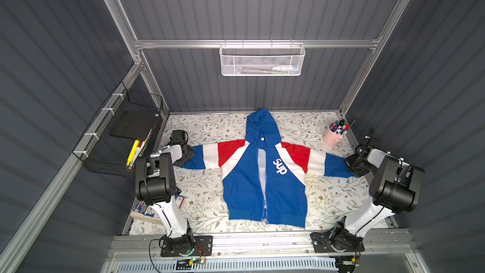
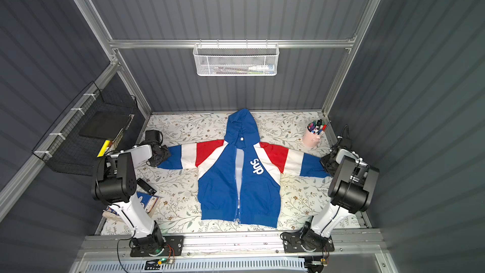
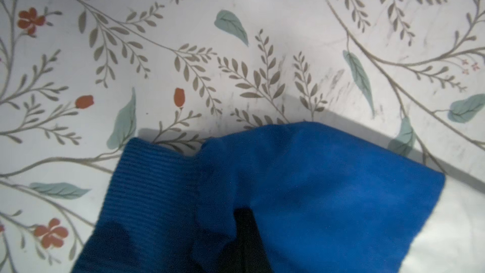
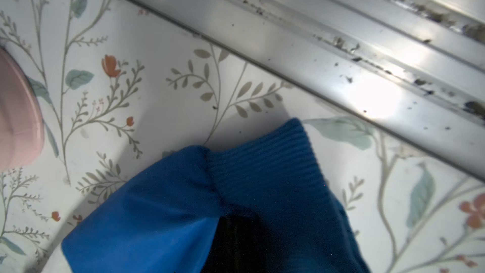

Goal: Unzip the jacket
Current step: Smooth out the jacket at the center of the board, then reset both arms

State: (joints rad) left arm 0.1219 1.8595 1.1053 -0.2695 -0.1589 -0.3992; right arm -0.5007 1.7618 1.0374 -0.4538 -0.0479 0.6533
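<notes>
Right hand [image 1: 352, 165] clamps jacket [image 1: 244, 185] cuff near pink pen cup [image 1: 331, 137]

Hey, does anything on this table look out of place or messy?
Mostly tidy: the jacket lies flat, sleeves spread. Dark crumbs litter the aluminium rail in the right wrist view, and a stack of booklets lies crooked near the front edge.

The jacket [image 1: 265, 179] spans the table [image 1: 204, 193] side to side, leaving bare floral surface open on both sides of the hood and of the body, and open air above the zipper line. A pink cup of markers [image 1: 333, 136] blocks the far right corner behind the sleeve. A stack of books [image 1: 145, 211] fills the near left corner beside the left arm [image 1: 157, 179], and the right arm [image 1: 393, 187] stands over the near right corner.
</notes>
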